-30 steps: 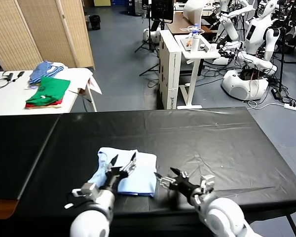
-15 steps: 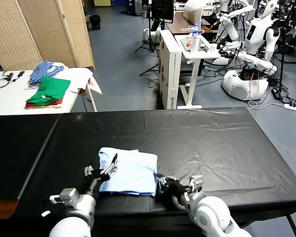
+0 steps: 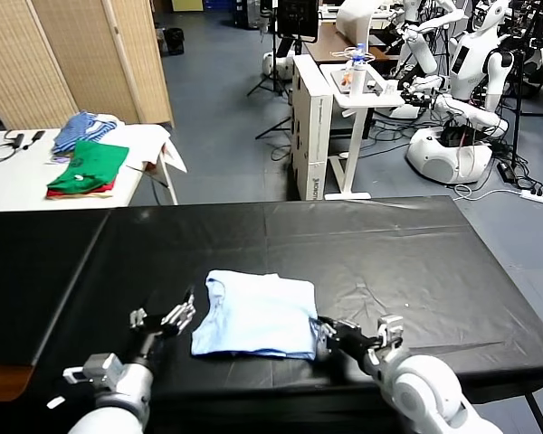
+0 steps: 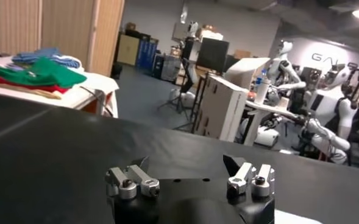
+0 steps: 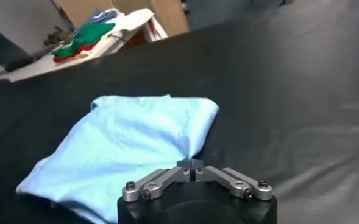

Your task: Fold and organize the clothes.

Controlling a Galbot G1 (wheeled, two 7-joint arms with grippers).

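Head view, lower centre: folded pale blue T-shirt lying flat on black table, a rough rectangle with collar edge toward upper left.

Lower right of the same view: right gripper low at the shirt's right edge. Right wrist view: fingertips drawn together, pinching a small peak of the shirt's near edge, fabric lifted slightly at the pinch point. Grip closed on the cloth.

Lower left of the head view: left gripper just beside the shirt's left edge, not touching it. Left wrist view: left gripper with both fingers spread wide apart, only bare black tabletop between them, nothing held.

Upper left of the head view: white side table right behind the black table, carrying a green and red folded stack and a blue-striped cloth pile behind it. Upper right: other white robots standing on grey floor, near a white cart.
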